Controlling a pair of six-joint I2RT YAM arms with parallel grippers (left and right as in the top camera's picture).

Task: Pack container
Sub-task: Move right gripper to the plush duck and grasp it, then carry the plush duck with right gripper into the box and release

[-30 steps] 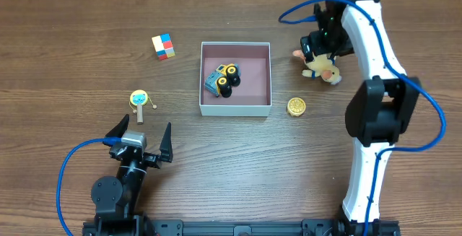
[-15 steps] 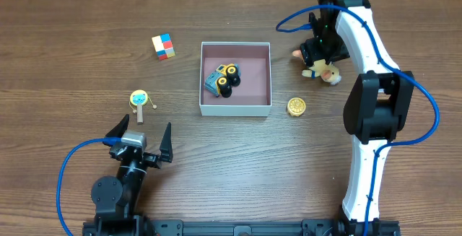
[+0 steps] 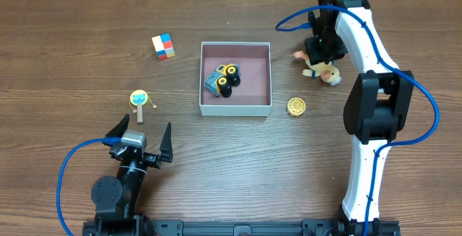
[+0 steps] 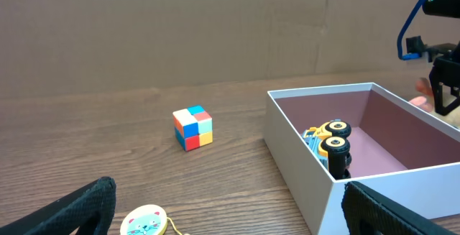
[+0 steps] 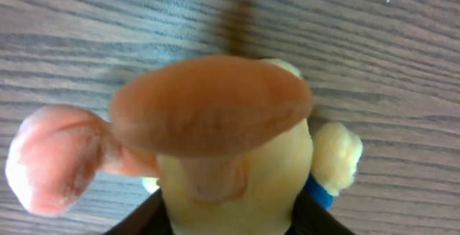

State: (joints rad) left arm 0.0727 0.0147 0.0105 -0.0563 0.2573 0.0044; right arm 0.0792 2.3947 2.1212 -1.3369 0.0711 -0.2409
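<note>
The container (image 3: 235, 109), a square white box with a pink inside, sits mid-table with a blue and yellow toy truck (image 3: 223, 79) in it. It also shows in the left wrist view as the container (image 4: 295, 156) with the truck (image 4: 329, 145) inside. Right of it on the table lies a yellow and pink plush toy (image 3: 326, 73). My right gripper (image 3: 320, 55) is down on it. In the right wrist view the plush toy (image 5: 230, 141) fills the frame, and the right gripper (image 5: 230, 219) presses its black fingers against both sides of the body. My left gripper (image 3: 141, 136) rests open near the front edge.
A multicoloured cube (image 3: 164, 47) lies left of the box at the back. A round cat-face disc (image 3: 139, 99) with a small stick lies in front of my left gripper (image 4: 230, 217). A yellow round piece (image 3: 296, 107) lies off the box's front right corner.
My right gripper has shifted slightly onto the plush toy and closed its fingers against it. The left arm has not moved.
</note>
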